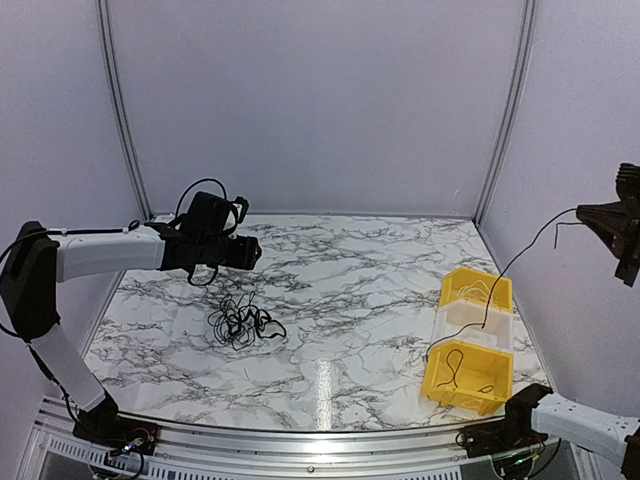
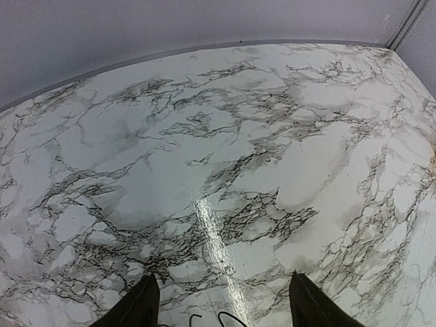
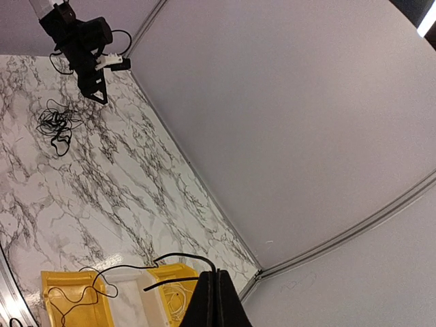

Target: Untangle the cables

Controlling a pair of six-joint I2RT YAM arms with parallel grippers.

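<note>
The right gripper (image 3: pixel 214 300), at the far right edge of the overhead view, is pinched tight on a single black cable (image 3: pixel 170 256). The cable sags from the closed fingers down to a row of three bins (image 1: pixel 465 400) at the lower right: yellow, white, yellow. A loop of black wire (image 1: pixel 455 365) lies in the nearest yellow bin.

The left gripper (image 2: pixel 221 308), left of centre in the overhead view, hangs above the table with its fingers (image 2: pixel 139 306) spread wide and empty. Thin curls of wire peek in at the bottom edge of its wrist view. Just below that gripper in the overhead view, the bundle of cables (image 1: pixel 240 322) lies as a dark, loose tangle on the white marble-patterned tabletop (image 1: pixel 350 270), well apart from the bins.

A bright streak of light glints off the glossy surface near the centre. Plain pale lilac walls (image 1: pixel 320 100) with grey metal corner posts close in the table on three sides.
</note>
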